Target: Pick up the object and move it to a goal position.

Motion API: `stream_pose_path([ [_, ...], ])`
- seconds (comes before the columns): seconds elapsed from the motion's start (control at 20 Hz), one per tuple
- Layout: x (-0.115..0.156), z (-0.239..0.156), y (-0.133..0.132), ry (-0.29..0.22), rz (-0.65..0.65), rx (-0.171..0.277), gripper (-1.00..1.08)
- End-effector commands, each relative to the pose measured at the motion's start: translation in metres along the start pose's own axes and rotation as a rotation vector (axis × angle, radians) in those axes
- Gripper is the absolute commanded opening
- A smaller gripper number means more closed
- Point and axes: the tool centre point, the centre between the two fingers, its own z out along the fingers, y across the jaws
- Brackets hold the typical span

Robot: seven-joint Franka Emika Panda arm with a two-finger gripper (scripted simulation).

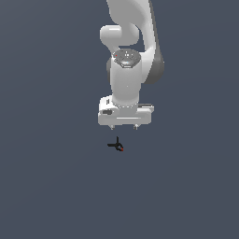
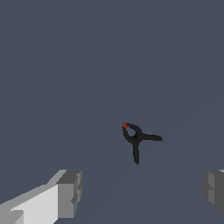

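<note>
The object is a tiny black piece of thin crossing prongs with a small red tip, lying on the dark grey floor. In the wrist view the object lies apart from both fingers. My white gripper hangs just above and slightly behind it, pointing down. Its two short fingertips stand wide apart, so it is open with nothing between them. The wrist view shows one grey finger pad and the edge of the other pad, far apart.
The white arm rises behind the gripper toward the top of the exterior view. All around is a plain dark grey surface with no other objects or edges in sight.
</note>
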Motion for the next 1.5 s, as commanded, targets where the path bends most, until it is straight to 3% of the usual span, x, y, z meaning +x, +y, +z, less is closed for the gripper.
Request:
stream_pose_path([
  [0.0, 0.000, 0.000, 0.000, 0.000, 0.000, 0.000, 1.00],
  [0.85, 0.008, -0.011, -0.005, 0.014, -0.036, -0.019, 1.00],
  [1.45, 0.007, 0.023, 0.006, -0.001, -0.220, -0.023, 1.00],
])
